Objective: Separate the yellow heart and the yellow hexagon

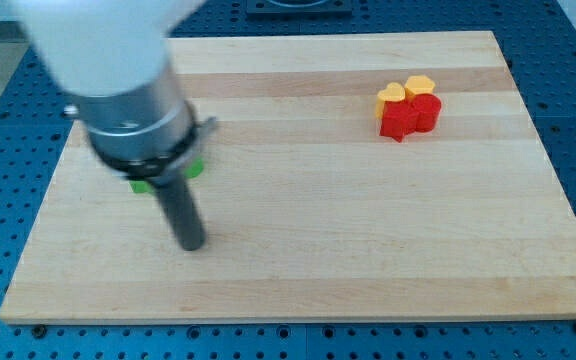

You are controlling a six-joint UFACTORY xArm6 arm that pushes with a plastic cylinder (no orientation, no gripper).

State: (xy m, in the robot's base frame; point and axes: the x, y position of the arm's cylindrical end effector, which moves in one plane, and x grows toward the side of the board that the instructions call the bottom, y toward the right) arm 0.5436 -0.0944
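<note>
Camera view: my tip (191, 244) far left of yellow heart (391, 95).

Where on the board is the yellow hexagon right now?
The yellow hexagon sits at the view's upper right, touching the yellow heart on its left, with red blocks just below.

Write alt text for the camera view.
My tip rests on a wooden board at the view's left, far from a tight cluster at upper right: yellow heart touching yellow hexagon, two red blocks just below. Green blocks peek from behind the arm.
</note>
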